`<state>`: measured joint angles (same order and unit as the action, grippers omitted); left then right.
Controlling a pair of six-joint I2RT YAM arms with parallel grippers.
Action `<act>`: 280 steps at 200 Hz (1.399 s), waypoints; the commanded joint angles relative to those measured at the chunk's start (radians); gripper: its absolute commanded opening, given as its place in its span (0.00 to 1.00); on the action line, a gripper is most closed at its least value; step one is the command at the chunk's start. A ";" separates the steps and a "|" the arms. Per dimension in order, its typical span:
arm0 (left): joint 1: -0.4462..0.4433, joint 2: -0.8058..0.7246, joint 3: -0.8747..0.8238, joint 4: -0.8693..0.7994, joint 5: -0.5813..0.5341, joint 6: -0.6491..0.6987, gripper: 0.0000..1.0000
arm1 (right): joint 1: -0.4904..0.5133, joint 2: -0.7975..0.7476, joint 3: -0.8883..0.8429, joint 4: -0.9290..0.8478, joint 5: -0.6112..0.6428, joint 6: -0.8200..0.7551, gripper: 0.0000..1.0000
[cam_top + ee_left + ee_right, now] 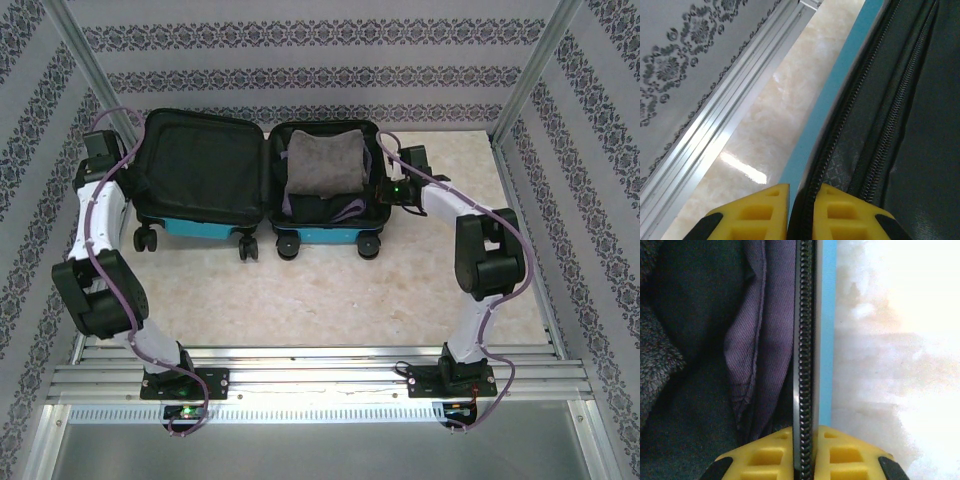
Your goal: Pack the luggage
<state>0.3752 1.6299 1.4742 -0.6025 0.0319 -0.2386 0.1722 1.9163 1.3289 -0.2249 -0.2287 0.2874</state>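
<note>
- Lying open at the far edge of the table point(330, 300), your luggage point(200, 228) holds folded clothes point(322, 160) in its right half.
- Your left arm reaches up the left side — left gripper point(801, 200) pinched tight on the left half's rim.
- Your right arm bends inward, right gripper point(805, 442) clamped on the right half's zippered rim.

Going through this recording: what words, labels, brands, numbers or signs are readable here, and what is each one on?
No text can be read.
The luggage shows no legible label on its blue shell or black lining.
The wallpaper bears floral ornament, no letters.
The zipper and the folded clothes carry no markings.
</note>
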 commanded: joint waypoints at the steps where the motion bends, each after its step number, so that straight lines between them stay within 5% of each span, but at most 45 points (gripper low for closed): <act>1: 0.004 -0.107 -0.003 0.023 -0.032 -0.061 0.00 | 0.060 -0.066 -0.039 0.017 -0.174 -0.034 0.00; 71: -0.127 -0.216 -0.018 0.004 -0.091 -0.033 0.00 | 0.101 -0.102 -0.094 0.061 -0.211 -0.013 0.00; 164: -0.494 -0.284 0.087 -0.016 -0.277 -0.003 0.00 | 0.112 -0.103 -0.109 0.089 -0.215 0.011 0.00; 219: -0.786 -0.165 0.236 -0.019 -0.392 0.023 0.00 | 0.111 -0.106 -0.123 0.112 -0.222 0.027 0.00; 280: -1.061 0.119 0.474 0.028 -0.360 -0.035 0.00 | 0.088 -0.122 -0.169 0.155 -0.237 0.064 0.00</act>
<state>-0.6041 1.6016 1.8751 -0.5594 -0.4526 -0.2291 0.2188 1.8328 1.1965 -0.1513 -0.2401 0.3466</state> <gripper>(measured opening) 0.105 0.093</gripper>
